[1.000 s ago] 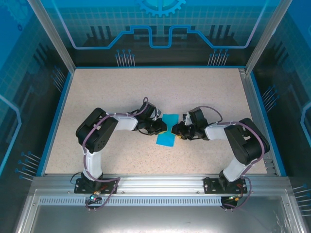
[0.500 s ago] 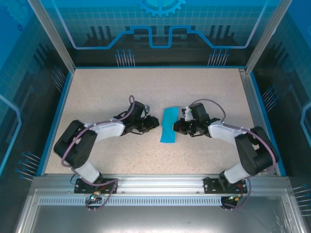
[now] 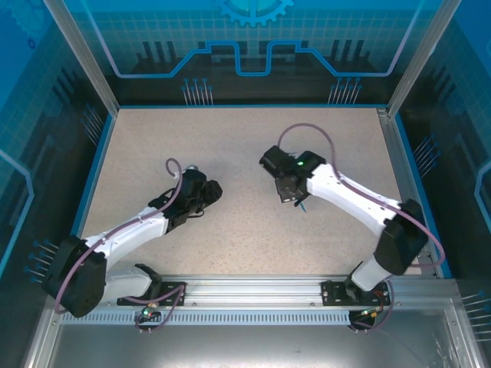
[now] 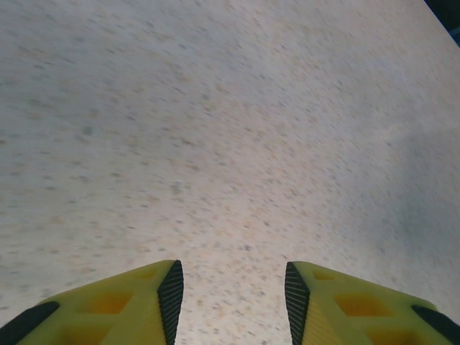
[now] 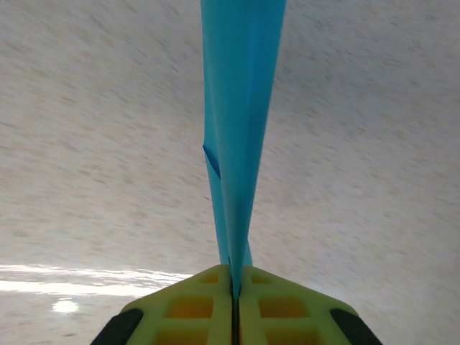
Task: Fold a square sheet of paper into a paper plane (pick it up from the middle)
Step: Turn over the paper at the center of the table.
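Paper sheet [image 5: 241, 108], teal-blue and folded into a narrow strip, is clamped edge-on between the closed yellow fingers of the right gripper [image 5: 235, 277], over the speckled table [image 3: 230, 146] right of centre. Left gripper [image 4: 233, 287] hangs over bare tabletop, jaws parted with nothing between them, well apart from the right.

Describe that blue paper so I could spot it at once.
Look over the speckled beige table to the right arm, reaching toward the middle. The right gripper has its yellow fingers shut on the folded teal-blue paper, a narrow creased strip sticking out beyond them. Bright teal and thinness set it apart from the white-and-black arms.
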`<state>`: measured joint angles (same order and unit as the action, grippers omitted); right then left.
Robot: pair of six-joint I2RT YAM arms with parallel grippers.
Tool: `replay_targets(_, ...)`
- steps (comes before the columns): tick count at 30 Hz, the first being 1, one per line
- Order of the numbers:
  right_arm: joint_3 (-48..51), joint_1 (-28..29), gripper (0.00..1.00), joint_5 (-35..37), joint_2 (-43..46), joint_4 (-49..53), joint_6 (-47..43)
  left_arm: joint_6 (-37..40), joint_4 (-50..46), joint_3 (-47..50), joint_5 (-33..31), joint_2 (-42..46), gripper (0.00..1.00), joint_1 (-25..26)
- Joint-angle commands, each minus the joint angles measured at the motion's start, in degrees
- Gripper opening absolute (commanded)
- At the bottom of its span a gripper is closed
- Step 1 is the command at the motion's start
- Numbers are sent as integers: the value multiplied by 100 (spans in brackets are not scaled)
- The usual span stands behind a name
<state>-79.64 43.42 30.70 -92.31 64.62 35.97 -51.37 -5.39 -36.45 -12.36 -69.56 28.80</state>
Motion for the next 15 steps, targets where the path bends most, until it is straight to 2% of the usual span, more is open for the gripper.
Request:
replay_targets(1, -365, 278, 9, 860, -736, 1156, 418, -220, -457, 174, -877, 360, 48, -70)
replay_targets(6, -1075, 673, 13, 60, -2000, 877, 425, -294, -675, 369, -1147, 742, 52, -137)
replay_targets(9, -1551, 854, 20, -727, -2607, 497, 271, -272, -750, 444, -1165, 887, 52, -173)
replay_targets(12, -1495, 893, 29, -1902, -2580, -535, 110, -202, -804, 498, -1132, 970, 55, -218)
replay_targets(14, -1225, 837, 34, -2492, -2221, -1176, 103, -90, -791, 490, -1024, 984, 56, -252)
replay_targets(15, -994, 765, 40, -2718, -1967, -1527, 136, 22, -727, 490, -910, 964, 57, -256)
